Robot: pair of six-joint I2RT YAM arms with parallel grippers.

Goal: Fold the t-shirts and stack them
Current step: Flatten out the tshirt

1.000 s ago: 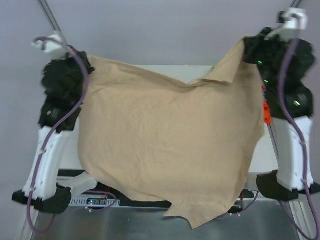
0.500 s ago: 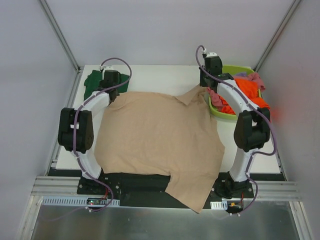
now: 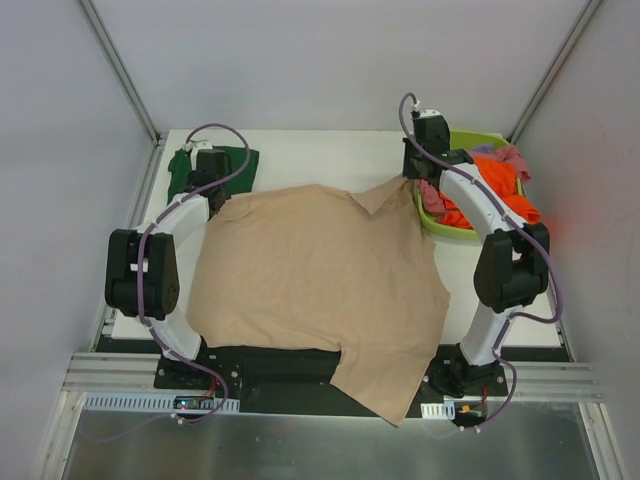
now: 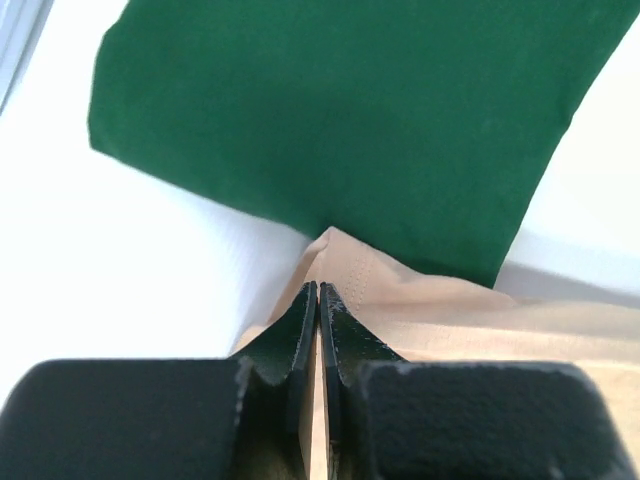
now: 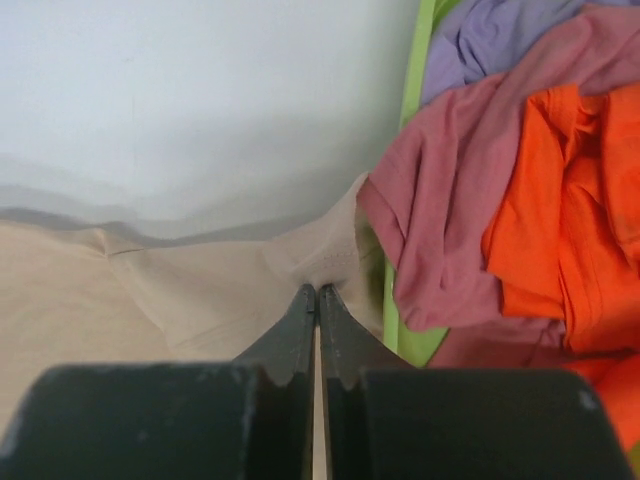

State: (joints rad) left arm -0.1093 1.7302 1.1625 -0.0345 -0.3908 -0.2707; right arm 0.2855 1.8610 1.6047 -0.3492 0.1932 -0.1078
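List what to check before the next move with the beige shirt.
1. Left claw shut on a corner of the beige t-shirt: ok.
2. Right claw shut on the opposite corner: ok.
3. Shirt wholly on the table: not ok; its near edge hangs off the front.
4. Left corner clear of the dark green t-shirt: cannot tell; it sits right at that shirt's edge.
5. Right corner clear of the basket: not ok; it lies against the pink t-shirt spilling over the rim.
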